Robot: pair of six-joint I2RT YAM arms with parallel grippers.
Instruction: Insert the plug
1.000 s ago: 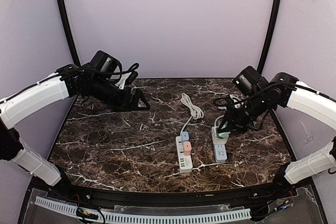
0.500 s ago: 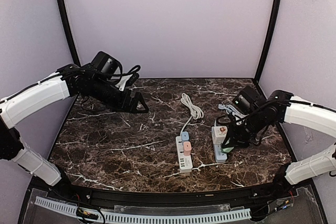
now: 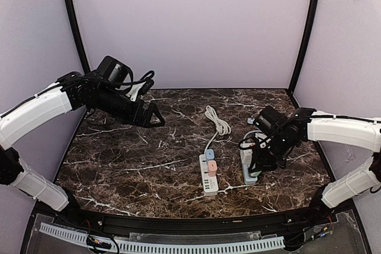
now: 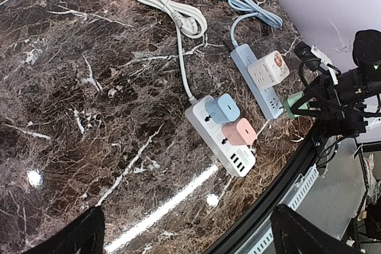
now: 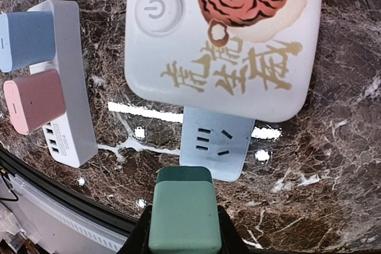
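Marble tabletop (image 3: 119, 165) from above: two strips, white strip (image 3: 209, 178) at 6 o'clock, blue strip (image 3: 250, 176) at its 3 o'clock; left tool (image 3: 156, 116) at 10 o'clock, spread wide, holding nothing.

Left wrist: two plugs, blue plug (image 4: 225, 108) and pink plug (image 4: 239, 132), seated in white strip; one tiger adapter (image 4: 269, 71) on blue strip.

Right wrist: right tool (image 5: 183, 243) clamped on one green plug (image 5: 184, 215), just off blue strip's end at 6 o'clock.

Fig. 1: dark marble table (image 3: 119, 165), as I view it from the overhead cam. Right of centre lie a white power strip (image 4: 202, 114) and a blue power strip (image 4: 243, 63), just beside each other, approx. parallel. White cord (image 4: 169, 7) and blue cord (image 4: 250, 7) lie bundled toward the far edge.
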